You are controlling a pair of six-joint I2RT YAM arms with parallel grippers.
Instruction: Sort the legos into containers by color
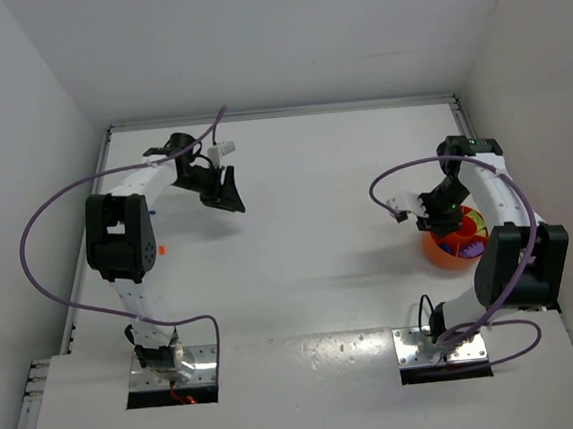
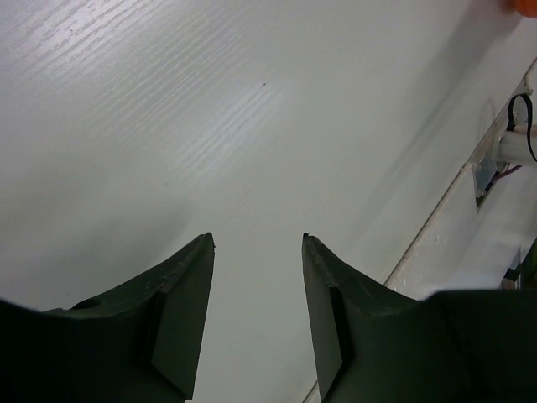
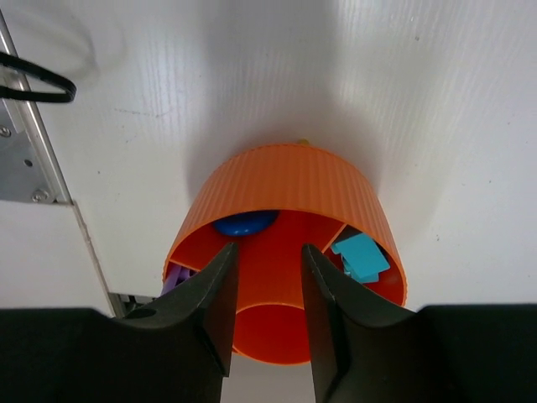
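The orange bowl (image 1: 436, 253) with inner dividers stands at the right of the table. In the right wrist view the bowl (image 3: 285, 185) holds a blue lego (image 3: 245, 222) at the far side, teal legos (image 3: 361, 256) on the right and a purple lego (image 3: 174, 277) on the left. My right gripper (image 3: 268, 247) hangs open just above the bowl's middle, nothing between its fingers. A tiny orange lego (image 1: 161, 250) lies on the table beside the left arm. My left gripper (image 2: 257, 237) is open and empty over bare table left of the middle.
A yellow-green speck (image 3: 302, 142) peeks from behind the bowl. A metal base plate (image 3: 21, 159) and a black cable (image 3: 33, 80) lie left of the bowl. White walls close in the table on three sides. The table's near edge (image 2: 436, 218) runs along the right of the left wrist view.
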